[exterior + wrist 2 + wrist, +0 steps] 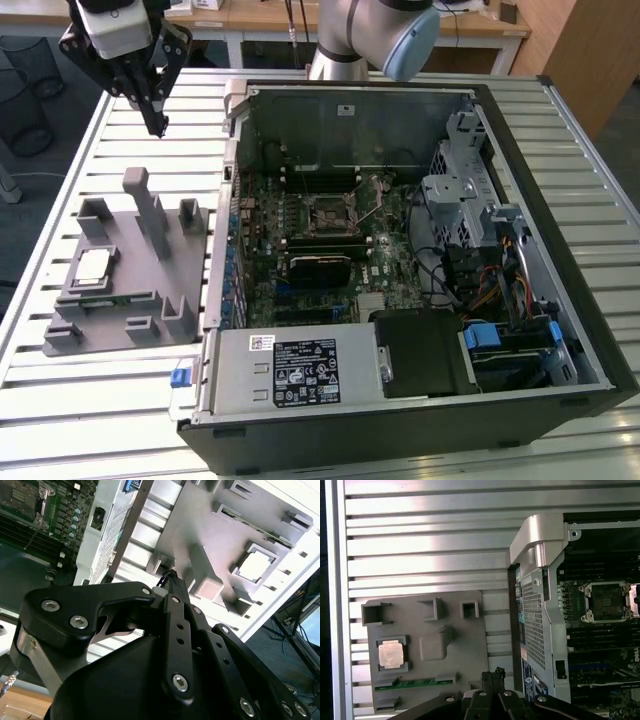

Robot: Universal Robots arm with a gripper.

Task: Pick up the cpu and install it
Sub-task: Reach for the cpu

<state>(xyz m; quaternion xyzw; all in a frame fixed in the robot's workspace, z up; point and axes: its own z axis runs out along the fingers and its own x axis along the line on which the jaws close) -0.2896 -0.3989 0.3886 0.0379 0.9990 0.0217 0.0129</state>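
One cpu [93,267] sits at the tray's [105,340] edge, exterior view's left. Gripper [158,127] hangs well apart; second wrist view shows it clenched, empty.

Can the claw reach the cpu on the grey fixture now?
Probably yes. The small silvery square cpu lies uncovered in a recess of the grey fixture plate; the black claw hangs above, off to the side, nothing between.

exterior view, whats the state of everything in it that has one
cpu, lying flat in its recess on the grey holder, not picked up
gripper, shut, empty, in the air clear of the cpu
socket, uncovered, no chip in it
computer case, on its side, side panel off
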